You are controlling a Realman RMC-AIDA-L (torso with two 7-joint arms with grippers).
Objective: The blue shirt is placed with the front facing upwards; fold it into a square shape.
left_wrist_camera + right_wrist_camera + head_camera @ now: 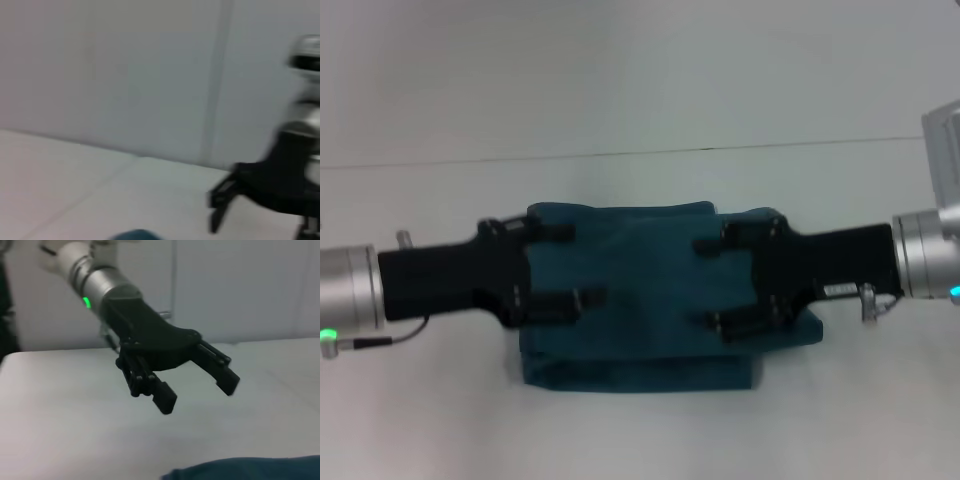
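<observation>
Both tools, left (582,265) and right (705,283), hover spread wide, empty, above the folded blue shirt (640,300)

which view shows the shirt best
The head view: the blue shirt lies folded into a compact block on the table, most of it visible under the open left gripper and open right gripper. Each wrist view catches only a sliver of its edge, at and.

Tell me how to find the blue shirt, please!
Look at the white table in front of the robot. In its middle lies the blue shirt, folded into a chunky rectangle. It is the only dark teal cloth there, sitting between the open left gripper and the open right gripper.
</observation>
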